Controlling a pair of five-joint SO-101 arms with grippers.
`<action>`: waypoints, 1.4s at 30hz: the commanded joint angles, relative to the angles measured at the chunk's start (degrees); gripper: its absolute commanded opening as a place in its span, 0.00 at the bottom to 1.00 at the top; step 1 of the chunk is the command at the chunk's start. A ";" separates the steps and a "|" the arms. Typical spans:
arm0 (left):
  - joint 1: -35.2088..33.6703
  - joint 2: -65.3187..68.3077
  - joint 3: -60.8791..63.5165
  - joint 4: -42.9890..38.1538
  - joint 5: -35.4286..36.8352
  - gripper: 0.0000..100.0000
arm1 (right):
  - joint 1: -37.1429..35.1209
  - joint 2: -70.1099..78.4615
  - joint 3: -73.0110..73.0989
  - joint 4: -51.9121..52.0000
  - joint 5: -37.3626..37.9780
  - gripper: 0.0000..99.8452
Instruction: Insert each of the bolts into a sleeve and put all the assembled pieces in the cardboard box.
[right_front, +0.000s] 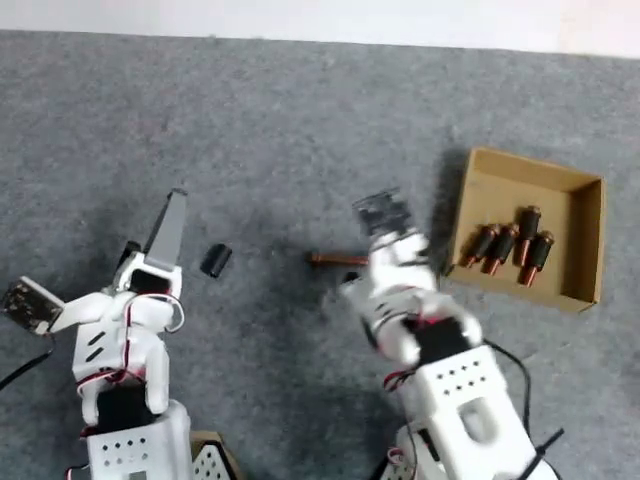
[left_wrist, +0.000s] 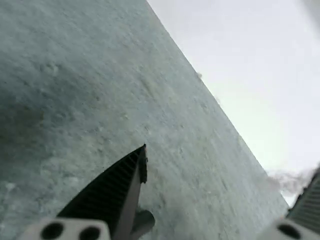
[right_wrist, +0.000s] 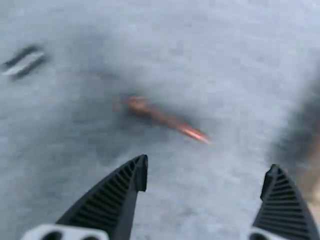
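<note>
Right hand (right_wrist: 207, 167): both fingers spread wide apart with nothing between them, held over the grey textured worktop (right_front: 280, 130). A slim copper-coloured metal bolt (right_wrist: 165, 119) lies flat on the worktop just beyond the fingertips, untouched. In the high view one end of it lies close beside this arm's wrist.

Left hand (left_wrist: 230, 160): also spread wide and holding nothing. One ribbed dark finger (left_wrist: 122, 185) points across bare worktop and the other sits at the frame's edge.

A short black cylindrical sleeve (right_front: 215, 260) lies on its side on the worktop between the left hand and the bolt, near the left hand's finger and apart from both.

An open brown cardboard box (right_front: 592, 240) sits on the worktop on the right arm's outer side, near the right hand. In it lie four assembled pieces (right_front: 505, 245), each a copper bolt with a black sleeve, side by side and close together toward the box's nearer wall.
</note>
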 joint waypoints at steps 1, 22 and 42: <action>-3.91 -0.57 -1.36 -1.05 0.53 0.45 | -7.43 0.75 -2.33 0.04 -0.62 0.32; -9.45 -0.57 -2.15 -1.14 0.79 0.45 | -23.52 76.62 -69.58 0.31 -36.40 0.32; -15.78 -0.57 -2.77 -1.05 0.79 0.45 | -23.34 101.85 -94.73 13.67 -53.89 0.20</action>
